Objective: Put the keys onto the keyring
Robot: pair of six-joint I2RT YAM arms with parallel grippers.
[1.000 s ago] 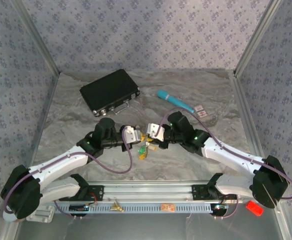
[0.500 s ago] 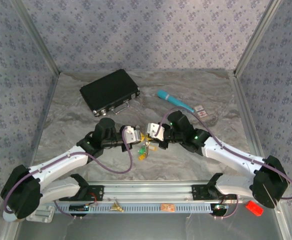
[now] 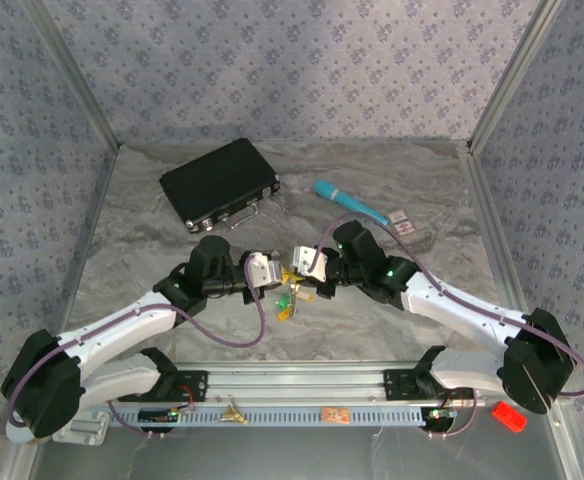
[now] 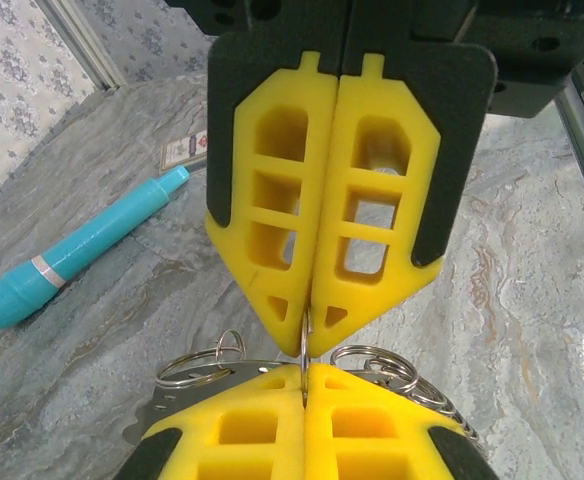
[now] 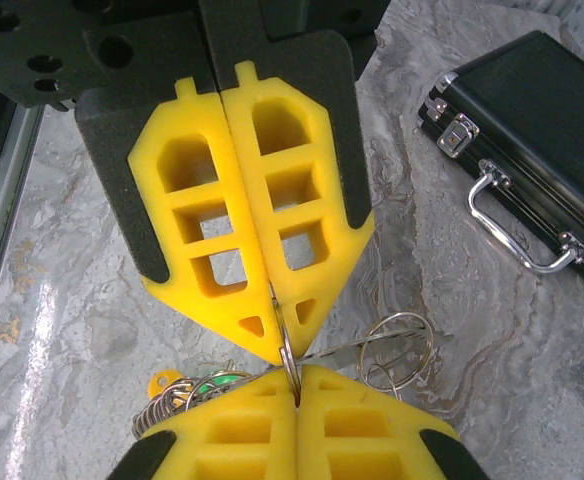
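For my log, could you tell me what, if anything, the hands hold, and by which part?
Both the left hand and right hand pinch the keyring by its thin wire ring.

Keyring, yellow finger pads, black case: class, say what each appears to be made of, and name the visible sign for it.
Keyring: bare metal wire, silvery and shiny; it glints in the light.
Yellow finger pads: probably foam or soft plastic, with a matte surface and cut-out lattice holes.
Black case: dull black shell, plastic or covered board, hard to tell which; its handle looks like polished chrome metal with bright reflections.
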